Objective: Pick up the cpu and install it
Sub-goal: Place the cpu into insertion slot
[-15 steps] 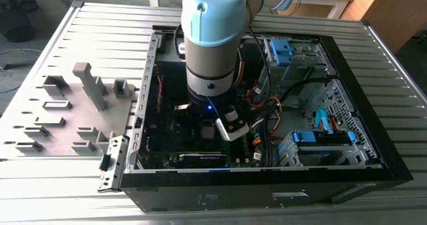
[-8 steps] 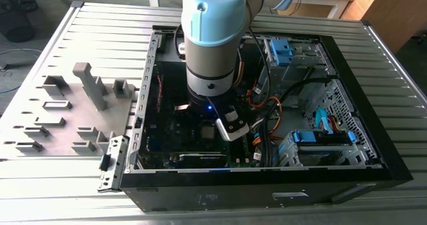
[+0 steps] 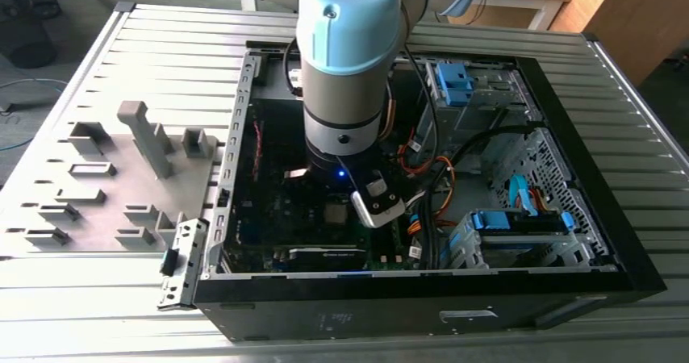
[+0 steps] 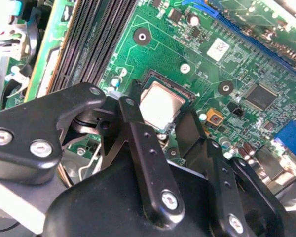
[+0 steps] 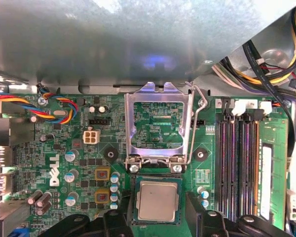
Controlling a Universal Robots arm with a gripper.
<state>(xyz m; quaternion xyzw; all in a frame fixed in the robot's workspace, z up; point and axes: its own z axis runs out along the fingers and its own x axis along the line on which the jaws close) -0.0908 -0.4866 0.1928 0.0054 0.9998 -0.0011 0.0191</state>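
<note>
The cpu [image 5: 158,200] [image 4: 160,104], a small square chip with a silvery top, lies flat in its black socket on the green motherboard [image 5: 49,143]. My gripper [image 5: 158,219] [image 4: 164,118] hovers right over it, open. One black finger [image 4: 138,133] stands on each side of the chip, and a small gap shows in the first wrist view. The hollow metal socket frame [image 5: 129,123] is flipped up and open beside the socket, and its wire lever [image 5: 200,106] is raised. In the exterior view my arm [image 3: 344,64] reaches down into the open computer case [image 3: 582,242].
Black memory slots [image 5: 237,163] run along one side of the socket. Bundled cables [image 5: 271,54] hang near the case wall. A graphics card [image 3: 323,258] sits at the near edge of the board, and blue drive cages [image 3: 517,222] stand at the exterior view's right. Grey fixture blocks [image 3: 108,177] stand outside the case.
</note>
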